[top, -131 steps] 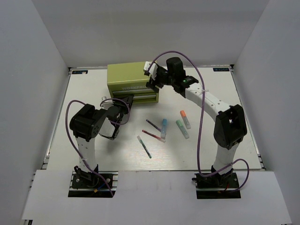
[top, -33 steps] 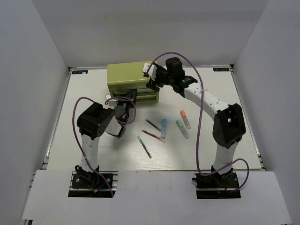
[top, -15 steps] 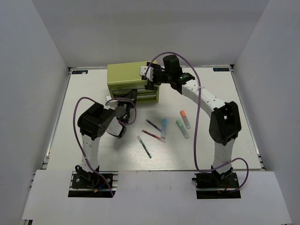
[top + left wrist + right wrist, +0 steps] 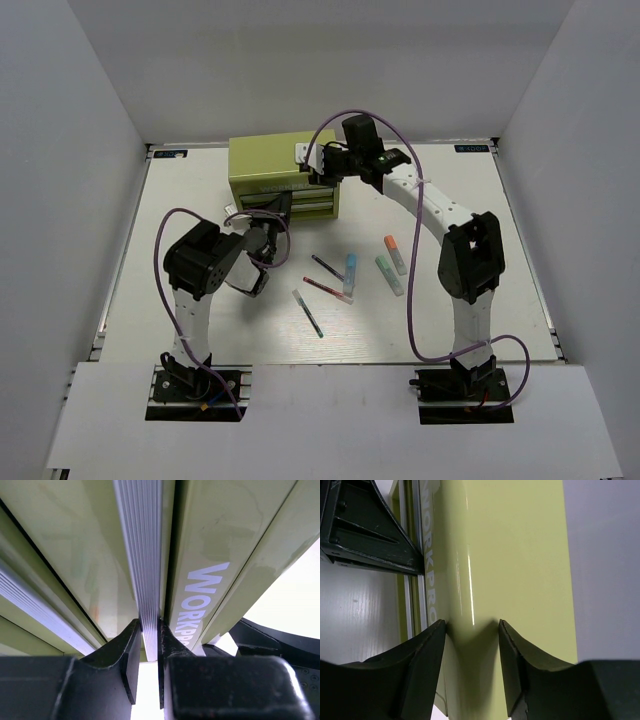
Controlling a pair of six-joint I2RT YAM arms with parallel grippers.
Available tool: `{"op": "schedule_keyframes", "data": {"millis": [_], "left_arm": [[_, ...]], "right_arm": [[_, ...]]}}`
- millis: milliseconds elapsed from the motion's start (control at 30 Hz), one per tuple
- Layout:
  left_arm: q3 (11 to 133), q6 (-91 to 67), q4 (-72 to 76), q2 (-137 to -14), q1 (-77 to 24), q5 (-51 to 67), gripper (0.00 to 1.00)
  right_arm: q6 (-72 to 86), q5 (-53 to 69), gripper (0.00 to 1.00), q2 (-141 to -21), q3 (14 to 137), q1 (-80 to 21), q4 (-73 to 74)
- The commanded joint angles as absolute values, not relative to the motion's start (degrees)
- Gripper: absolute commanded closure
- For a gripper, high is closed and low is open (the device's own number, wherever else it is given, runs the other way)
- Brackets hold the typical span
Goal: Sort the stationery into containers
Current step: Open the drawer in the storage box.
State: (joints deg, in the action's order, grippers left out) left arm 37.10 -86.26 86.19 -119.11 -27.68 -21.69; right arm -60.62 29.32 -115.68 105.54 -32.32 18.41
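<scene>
The slim white-green pen [image 4: 307, 312], red pen [image 4: 327, 290] and dark pen [image 4: 326, 266] lay loose on the matte white table [image 4: 250, 335] with the stubby blue highlighter [image 4: 350, 272], green highlighter [image 4: 389, 275] and orange highlighter [image 4: 395, 254] — all outside the chest. Beyond, the left gripper [image 4: 150, 630] pinched a ribbed aluminium drawer handle [image 4: 142, 550] of the glossy olive tool chest [image 4: 268, 160], its pale lettering [image 4: 200, 600] partly hidden. Farthest, the right gripper [image 4: 471, 625] stood spread over the smooth lid [image 4: 510, 555] — contact unclear.

The olive-green tool chest [image 4: 268, 160] stands far, left of centre. Nearer, to its right, lie the orange highlighter [image 4: 395, 254], green highlighter [image 4: 389, 275], light blue highlighter [image 4: 350, 272], dark pen [image 4: 325, 266], red pen [image 4: 326, 290] and white-green pen [image 4: 307, 312].
</scene>
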Motion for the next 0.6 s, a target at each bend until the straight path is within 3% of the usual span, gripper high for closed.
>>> {"op": "schedule_keyframes", "data": {"millis": [0, 567], "left_arm": [[31.12, -84.37, 103.80, -119.09, -28.47, -23.38, 1.00], [22.51, -82.27, 103.80, -111.72, -32.08, -21.62, 1.00]], "right_arm": [[-59.86, 28.04, 0.50, -117.60, 107.05, -31.91, 21.53], [-55.02, 23.91, 0.51, -119.71, 109.25, -31.64, 21.01]]}}
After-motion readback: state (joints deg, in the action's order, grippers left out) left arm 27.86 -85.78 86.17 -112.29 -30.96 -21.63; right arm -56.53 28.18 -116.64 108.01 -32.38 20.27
